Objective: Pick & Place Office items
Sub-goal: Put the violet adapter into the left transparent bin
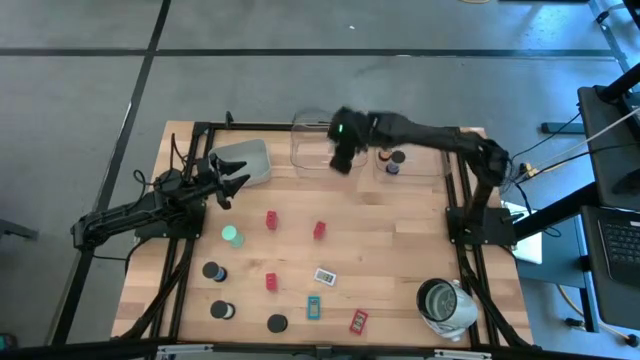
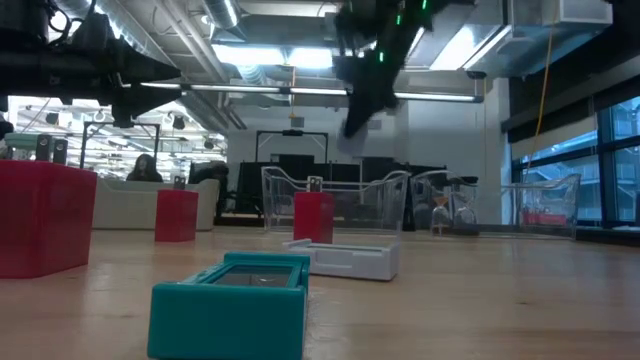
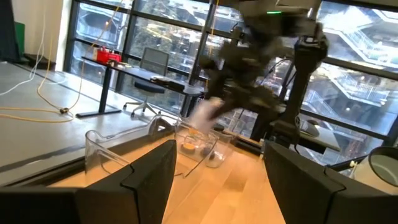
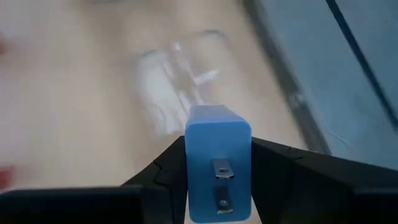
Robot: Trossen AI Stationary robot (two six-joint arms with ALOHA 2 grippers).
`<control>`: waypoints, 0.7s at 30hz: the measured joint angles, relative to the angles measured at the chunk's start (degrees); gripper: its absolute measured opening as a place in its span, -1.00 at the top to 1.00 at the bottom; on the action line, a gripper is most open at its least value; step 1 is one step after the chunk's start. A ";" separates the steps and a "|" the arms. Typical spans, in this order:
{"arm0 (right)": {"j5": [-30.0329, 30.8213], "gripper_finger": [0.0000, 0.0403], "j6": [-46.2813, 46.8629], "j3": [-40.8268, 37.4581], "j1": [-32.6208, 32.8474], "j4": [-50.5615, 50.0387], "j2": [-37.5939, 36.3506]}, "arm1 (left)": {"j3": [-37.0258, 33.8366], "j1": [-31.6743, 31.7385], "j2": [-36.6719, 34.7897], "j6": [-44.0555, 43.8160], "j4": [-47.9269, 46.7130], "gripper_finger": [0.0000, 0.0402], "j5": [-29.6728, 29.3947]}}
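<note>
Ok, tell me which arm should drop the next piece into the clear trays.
Right. Its hand is shut on the blue block and hangs over the clear trays. The left hand is open, holds nothing, and sits beside the grey tray.

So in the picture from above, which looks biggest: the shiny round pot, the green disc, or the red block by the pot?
1. Shiny round pot, clearly biggest.
2. Green disc and red block look alike; I can't rank them.

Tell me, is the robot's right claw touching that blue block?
Touching. The right wrist view shows the blue block pinched between the right gripper, its dark fingers pressed against both sides with no gap.
</note>
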 joint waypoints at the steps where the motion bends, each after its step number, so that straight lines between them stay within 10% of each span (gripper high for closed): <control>1: -0.41 0.40 1.14 0.00 -2.02 0.36 0.70 | -0.02 -0.02 0.02 0.00 0.02 -0.19 0.00; 21: 0.92 0.36 0.19 -0.02 -8.76 5.28 13.69 | -0.01 0.00 0.01 2.06 -0.02 -0.19 -0.20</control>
